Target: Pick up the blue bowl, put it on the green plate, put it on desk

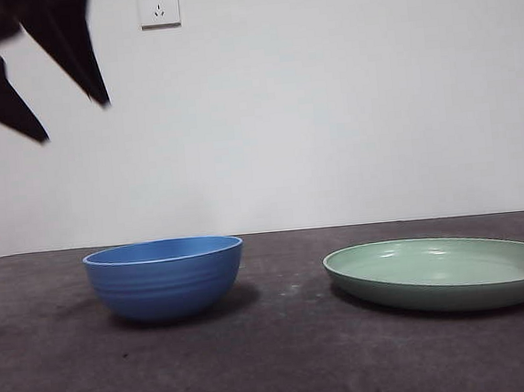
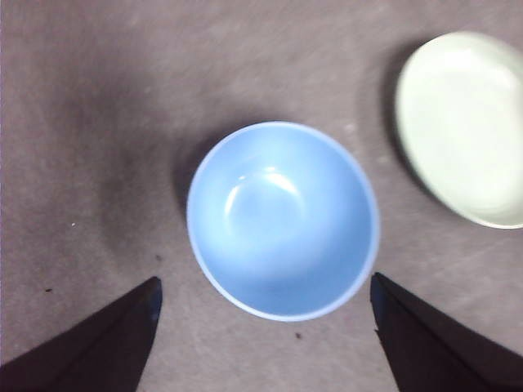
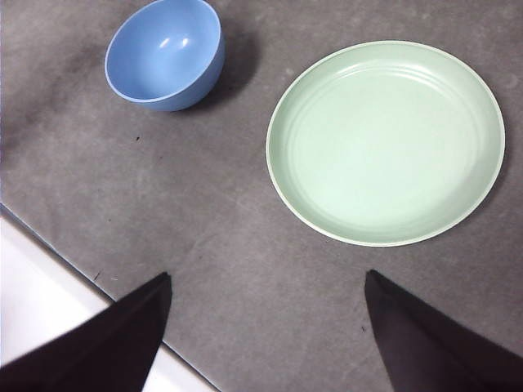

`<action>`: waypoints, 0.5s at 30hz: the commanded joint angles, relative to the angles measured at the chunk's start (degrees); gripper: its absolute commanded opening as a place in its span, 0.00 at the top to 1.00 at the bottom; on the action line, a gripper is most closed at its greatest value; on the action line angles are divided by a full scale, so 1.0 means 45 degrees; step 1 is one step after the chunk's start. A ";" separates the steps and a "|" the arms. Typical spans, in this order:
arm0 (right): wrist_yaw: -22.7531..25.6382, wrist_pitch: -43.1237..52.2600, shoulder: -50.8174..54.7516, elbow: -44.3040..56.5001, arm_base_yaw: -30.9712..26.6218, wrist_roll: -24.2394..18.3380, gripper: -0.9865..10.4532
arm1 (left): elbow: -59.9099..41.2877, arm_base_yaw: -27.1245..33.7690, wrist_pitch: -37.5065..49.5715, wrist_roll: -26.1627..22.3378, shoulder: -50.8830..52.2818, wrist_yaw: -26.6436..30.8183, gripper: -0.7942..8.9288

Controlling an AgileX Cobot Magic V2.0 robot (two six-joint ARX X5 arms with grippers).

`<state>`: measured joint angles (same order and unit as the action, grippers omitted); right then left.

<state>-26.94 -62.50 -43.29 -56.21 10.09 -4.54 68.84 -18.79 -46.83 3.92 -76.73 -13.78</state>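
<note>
**Blue bowl alone on the desk, left gripper above it**

The blue bowl (image 1: 165, 278) stands upright and empty on the desk (image 1: 277, 369), well in from the desk's edges as far as the front view shows. Its rim is level and its ridged outer wall rests on the dark surface, nothing touching it.

Beside it, apart with a strip of bare desk between them, lies the green plate (image 1: 445, 273), also empty and flat on the desk. The right wrist view shows the plate's whole round rim clear of the bowl.

The left gripper (image 2: 263, 310) hangs above the bowl, looking straight down into it; its fingers (image 2: 98, 343) are spread wide, though narrower than the bowl, and hold nothing. In the front view it shows as dark points at the top corner above the bowl, clear of the rim.

The right gripper (image 3: 265, 327) waits high over the desk near one of its edges, where a pale strip shows past the dark top; its fingers are spread wide too and empty.

On the wall behind the desk sits a white socket (image 1: 159, 5).
</note>
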 commanded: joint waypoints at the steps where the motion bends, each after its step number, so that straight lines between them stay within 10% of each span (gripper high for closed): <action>1: -0.0015 0.0078 -0.0097 -0.0238 0.0049 -0.0039 0.58 | 0.0466 -0.0175 0.0131 -0.0044 -0.1321 0.0743 0.50; 15: -0.0005 0.0257 -0.0097 -0.0238 0.0049 -0.0044 0.58 | 0.0466 -0.0233 0.1812 -0.0029 -0.5372 0.1205 0.62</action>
<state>-26.92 -61.91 -43.29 -56.21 10.09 -4.56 69.71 -19.42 -39.09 3.92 -100.14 -8.71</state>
